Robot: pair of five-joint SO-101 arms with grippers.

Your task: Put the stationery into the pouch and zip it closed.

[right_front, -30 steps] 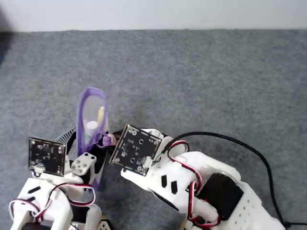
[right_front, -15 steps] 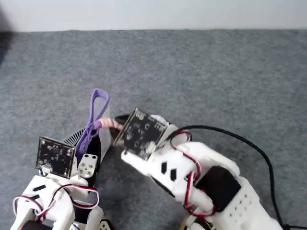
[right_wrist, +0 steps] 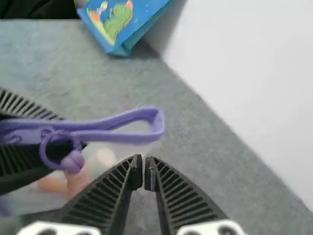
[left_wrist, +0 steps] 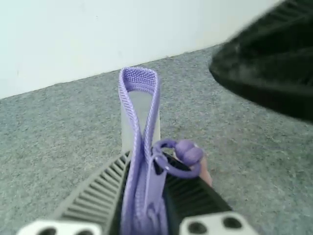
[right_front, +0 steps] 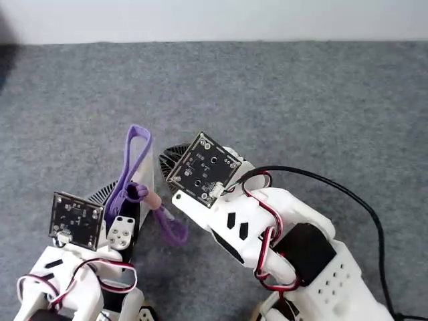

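My left claw [left_wrist: 146,166] pinches the see-through plastic pouch with the purple zip [right_front: 137,152], upright at 8 o'clock above the grey table [right_front: 301,100]. My right claw [right_wrist: 143,169], at its 3 o'clock, is squeezed together, empty. A crooked tug on the purple ring pull [left_wrist: 182,155] could yank the pouch loose.

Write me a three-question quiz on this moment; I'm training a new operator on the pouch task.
1. True or false: the left gripper is clamped on the pouch.
2. What colour is the pouch's zipper? A) green B) purple C) red
3. Fill in: the right gripper holds ____.

Key: 1 true. 2 B. 3 nothing; its fingers are shut together beside the pouch.
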